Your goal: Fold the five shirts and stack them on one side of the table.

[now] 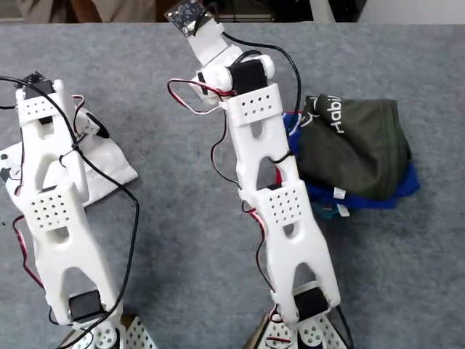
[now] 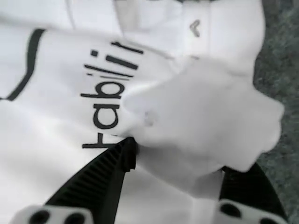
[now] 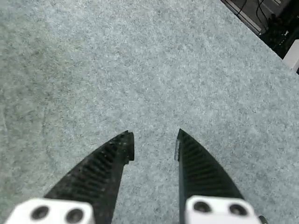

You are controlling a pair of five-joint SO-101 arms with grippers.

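A white shirt (image 1: 109,166) with black print lies partly under my left arm (image 1: 51,211) at the table's left edge. In the left wrist view the white shirt (image 2: 70,70) is close up, and my left gripper (image 2: 180,156) is open around a bunched fold of it. At the right, a folded dark green shirt (image 1: 363,145) lies on top of a folded blue shirt (image 1: 407,185). My right arm (image 1: 254,123) stretches to the far middle of the table. My right gripper (image 3: 154,140) hangs open above bare grey table (image 3: 93,56), with nothing between its fingers.
The grey felt table (image 1: 182,240) is bare between the two arms and in front of the stack. Cables run along both arms. Dark equipment (image 3: 275,23) sits beyond the table's far edge.
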